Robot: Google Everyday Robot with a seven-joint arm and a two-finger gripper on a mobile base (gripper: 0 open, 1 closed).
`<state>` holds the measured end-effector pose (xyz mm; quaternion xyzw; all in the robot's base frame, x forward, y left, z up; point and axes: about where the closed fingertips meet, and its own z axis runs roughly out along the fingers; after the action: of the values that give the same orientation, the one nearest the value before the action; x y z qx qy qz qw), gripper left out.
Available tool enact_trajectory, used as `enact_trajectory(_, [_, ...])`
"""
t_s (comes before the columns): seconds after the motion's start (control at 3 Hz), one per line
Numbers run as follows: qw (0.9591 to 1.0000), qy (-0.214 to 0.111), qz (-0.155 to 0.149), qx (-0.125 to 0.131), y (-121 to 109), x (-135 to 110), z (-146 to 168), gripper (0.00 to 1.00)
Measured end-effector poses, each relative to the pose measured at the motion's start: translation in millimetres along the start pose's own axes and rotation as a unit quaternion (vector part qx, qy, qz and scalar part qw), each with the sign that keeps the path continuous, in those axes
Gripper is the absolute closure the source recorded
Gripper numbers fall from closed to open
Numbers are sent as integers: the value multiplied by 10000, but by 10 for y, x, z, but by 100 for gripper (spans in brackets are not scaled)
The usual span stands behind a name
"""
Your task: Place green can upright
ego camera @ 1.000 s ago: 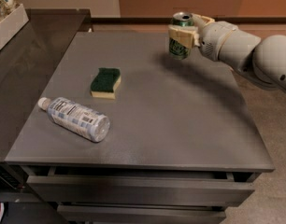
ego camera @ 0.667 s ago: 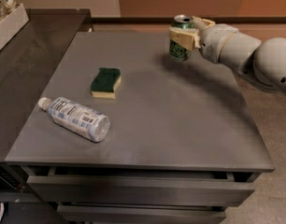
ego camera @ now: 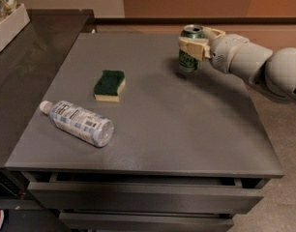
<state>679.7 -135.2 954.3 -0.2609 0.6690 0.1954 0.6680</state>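
The green can [ego camera: 189, 60] stands upright near the far right part of the grey table [ego camera: 153, 120], its silver top with pull-tab facing up. My gripper [ego camera: 195, 46] reaches in from the right and its cream fingers [ego camera: 191, 47] are closed around the can's upper half. The can's base is at or just above the table surface; I cannot tell whether it touches. The white arm runs off to the right edge.
A green-and-yellow sponge [ego camera: 110, 85] lies left of centre. A clear plastic bottle [ego camera: 78, 123] lies on its side near the front left. A dark counter [ego camera: 27, 66] adjoins the table on the left, with a white box [ego camera: 7, 21] at its back.
The can, held in my gripper, has stayed upright and moved slightly down toward the table. The sponge and bottle have not moved.
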Motion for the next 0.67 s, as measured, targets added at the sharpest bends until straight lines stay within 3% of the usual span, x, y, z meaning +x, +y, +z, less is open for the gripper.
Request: enact_trajectory(0.67, [10000,57,-60,-40,20,156,-56,59])
